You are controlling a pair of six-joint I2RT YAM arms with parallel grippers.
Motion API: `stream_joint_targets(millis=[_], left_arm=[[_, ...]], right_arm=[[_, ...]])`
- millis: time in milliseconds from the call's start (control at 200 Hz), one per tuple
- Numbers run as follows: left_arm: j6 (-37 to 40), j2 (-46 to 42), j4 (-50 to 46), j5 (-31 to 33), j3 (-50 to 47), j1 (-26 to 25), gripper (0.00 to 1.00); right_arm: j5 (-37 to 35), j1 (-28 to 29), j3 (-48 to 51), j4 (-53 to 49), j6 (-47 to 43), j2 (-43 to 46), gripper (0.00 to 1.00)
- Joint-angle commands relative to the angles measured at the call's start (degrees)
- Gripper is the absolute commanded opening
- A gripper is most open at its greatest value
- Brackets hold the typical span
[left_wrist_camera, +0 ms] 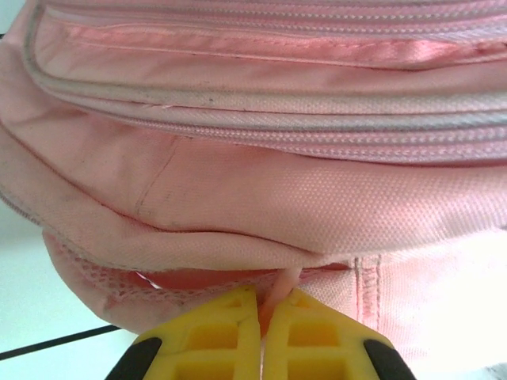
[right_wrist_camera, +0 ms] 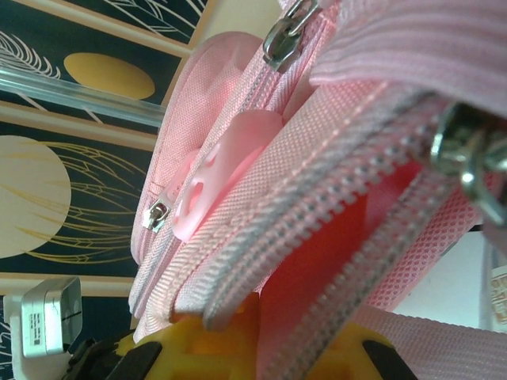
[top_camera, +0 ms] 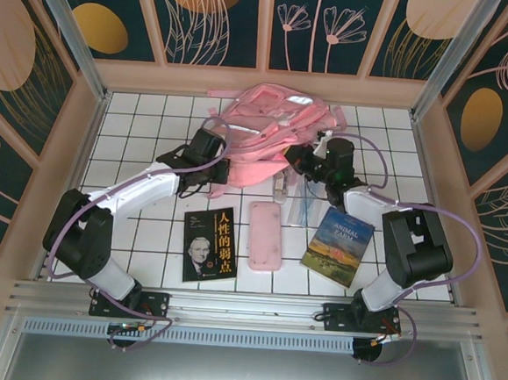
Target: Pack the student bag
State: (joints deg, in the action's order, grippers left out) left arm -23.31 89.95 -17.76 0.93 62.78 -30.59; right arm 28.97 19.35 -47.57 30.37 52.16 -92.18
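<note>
Looks like the left pincer (left_wrist_camera: 261, 313) and right pincer (right_wrist_camera: 277, 332) both pinch the bag (top_camera: 263, 125) rim, probably spreading it for packing.

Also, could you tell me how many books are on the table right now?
2. A black-covered book lies left of the pink pencil case; the Animal Farm book lies right of it. Any inside the student bag would be hidden.

The pink student bag (top_camera: 268, 121) lies slumped far centre (its zipper (right_wrist_camera: 333, 237) parted).
</note>
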Motion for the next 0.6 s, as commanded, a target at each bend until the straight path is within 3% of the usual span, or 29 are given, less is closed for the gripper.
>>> stream_joint_targets(millis=[0,165,220,290,500,595], left_arm=[[-0.3,-3.0,-6.5,4.9,-0.7,5.9,0.0],[-2.0,-6.1,-3.8,-8.0,-0.4,3.1,0.0],[-2.1,-5.6,-4.1,-10.5,0.0,2.0,0.0],[-2.0,-4.6,-4.9,-10.6,0.5,0.8,0.0],[-1.4,-2.2,-3.0,-8.2,-0.2,0.3,0.0],[-2.7,-2.0,3.2,-12.2,-1.5,0.0,0.37]], right_arm=[[-3.1,-7.0,-4.1,2.5,-3.6,0.6,0.0],[0.3,-7.3,-11.1,-1.7,-6.0,-4.5,0.0],[1.5,-7.8,-13.0,-3.7,-6.9,-5.7,0.09],[2.4,-8.5,-13.8,-5.4,-7.5,-5.9,0.19],[1.8,-9.7,-12.3,-9.6,-10.1,-2.7,0.24],[1.6,-9.9,-11.4,-9.5,-10.2,-1.8,0.24]])
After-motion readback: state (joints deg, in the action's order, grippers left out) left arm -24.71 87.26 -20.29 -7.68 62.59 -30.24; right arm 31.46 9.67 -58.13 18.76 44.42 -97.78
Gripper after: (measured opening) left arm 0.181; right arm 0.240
